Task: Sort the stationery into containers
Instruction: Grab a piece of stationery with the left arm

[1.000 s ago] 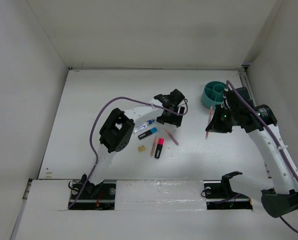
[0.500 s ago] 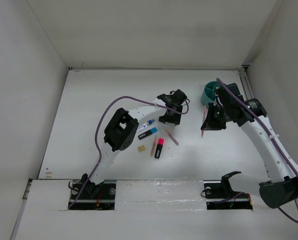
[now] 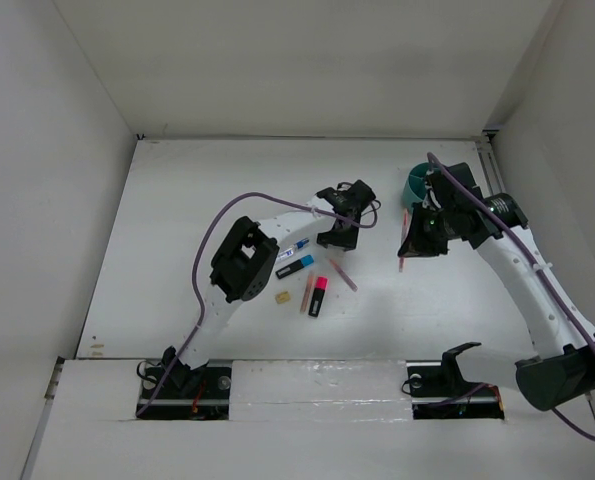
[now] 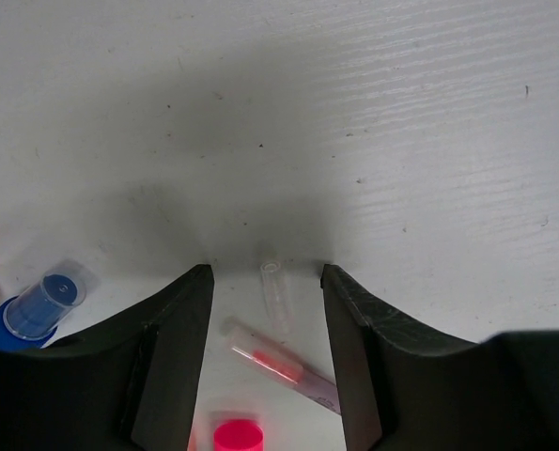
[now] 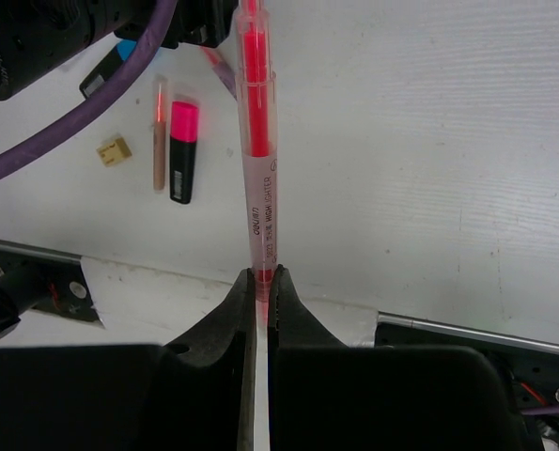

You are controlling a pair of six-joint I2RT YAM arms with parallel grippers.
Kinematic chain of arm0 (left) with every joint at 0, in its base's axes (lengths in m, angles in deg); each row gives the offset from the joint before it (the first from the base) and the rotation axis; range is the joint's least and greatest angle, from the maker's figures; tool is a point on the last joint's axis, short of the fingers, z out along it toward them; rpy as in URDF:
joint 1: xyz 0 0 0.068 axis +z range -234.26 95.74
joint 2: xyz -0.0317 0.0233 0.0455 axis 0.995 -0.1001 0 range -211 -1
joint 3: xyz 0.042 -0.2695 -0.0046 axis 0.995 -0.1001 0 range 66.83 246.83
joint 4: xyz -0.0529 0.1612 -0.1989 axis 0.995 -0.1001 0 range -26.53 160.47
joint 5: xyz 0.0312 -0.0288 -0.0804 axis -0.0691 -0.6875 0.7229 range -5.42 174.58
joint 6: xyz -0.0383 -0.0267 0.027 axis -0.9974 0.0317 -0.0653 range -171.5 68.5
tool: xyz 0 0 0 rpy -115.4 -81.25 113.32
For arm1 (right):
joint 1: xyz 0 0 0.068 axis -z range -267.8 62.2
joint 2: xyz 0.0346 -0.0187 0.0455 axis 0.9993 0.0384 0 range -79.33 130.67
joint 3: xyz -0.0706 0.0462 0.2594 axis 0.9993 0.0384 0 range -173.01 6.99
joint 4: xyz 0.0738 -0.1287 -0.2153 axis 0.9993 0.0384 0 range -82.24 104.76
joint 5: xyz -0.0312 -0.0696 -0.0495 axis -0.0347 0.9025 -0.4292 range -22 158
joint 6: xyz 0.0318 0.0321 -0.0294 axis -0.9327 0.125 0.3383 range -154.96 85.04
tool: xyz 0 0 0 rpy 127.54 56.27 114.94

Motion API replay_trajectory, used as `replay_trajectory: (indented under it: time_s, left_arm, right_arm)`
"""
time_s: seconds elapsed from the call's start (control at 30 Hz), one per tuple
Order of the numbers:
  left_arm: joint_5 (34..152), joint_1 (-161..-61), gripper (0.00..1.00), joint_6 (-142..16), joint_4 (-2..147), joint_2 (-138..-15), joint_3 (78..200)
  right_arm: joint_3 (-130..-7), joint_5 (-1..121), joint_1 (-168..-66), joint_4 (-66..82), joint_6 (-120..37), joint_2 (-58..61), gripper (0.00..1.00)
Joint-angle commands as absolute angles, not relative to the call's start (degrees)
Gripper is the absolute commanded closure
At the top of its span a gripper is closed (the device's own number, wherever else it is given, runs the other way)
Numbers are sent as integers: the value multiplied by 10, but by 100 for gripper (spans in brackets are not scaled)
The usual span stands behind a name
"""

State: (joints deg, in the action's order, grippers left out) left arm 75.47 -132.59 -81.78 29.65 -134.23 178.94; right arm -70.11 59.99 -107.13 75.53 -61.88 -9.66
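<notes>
The right gripper [image 5: 258,282] pinches a pink pen [image 5: 257,169] by one end, its far tip cut off by the frame. The teal cup [image 3: 413,188] sits mostly hidden behind that arm. The left gripper [image 4: 265,274] stands half-spread over a small clear piece [image 4: 273,289] on the table, not touching it. What the piece is stays hard to tell.

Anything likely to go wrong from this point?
1. The right gripper pinches the thin clear pink pen only at its end; it could pivot and miss the round teal plastic cup.
2. The left gripper straddles a small clear plastic cap; closing could flick it away.
</notes>
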Motion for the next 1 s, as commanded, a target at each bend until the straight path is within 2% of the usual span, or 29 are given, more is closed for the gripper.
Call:
replay_trajectory:
  time_s: [0.0, 0.2, 0.23, 0.43, 0.53, 0.63, 0.7, 0.97]
  left_arm:
    - [746, -1329, 54, -829, 268, -1347, 1789]
    - [757, -1329, 58, -847, 256, -1353, 1781]
    - [757, -1329, 63, -847, 256, -1353, 1772]
    - [762, -1329, 75, -853, 256, -1348, 1749]
    - [762, -1329, 86, -853, 256, -1348, 1749]
    - [762, -1329, 91, -859, 256, -1353, 1749]
    - [762, -1329, 99, -859, 256, -1358, 1749]
    - [781, -1329, 100, -853, 257, -1365, 1768]
  right_arm:
    - [-718, 589, -1079, 722, -612, -100, 100]
    - [-712, 589, -1085, 722, -612, -100, 100]
    - [-712, 589, -1085, 722, -612, -100, 100]
    - [-712, 589, -1085, 717, -617, -100, 100]
    - [-712, 589, -1085, 717, -617, -105, 100]
    - [-707, 589, -1085, 711, -617, -105, 100]
    - [-702, 589, -1085, 711, -617, -105, 100]
    - [-702, 589, -1085, 701, -634, -110, 100]
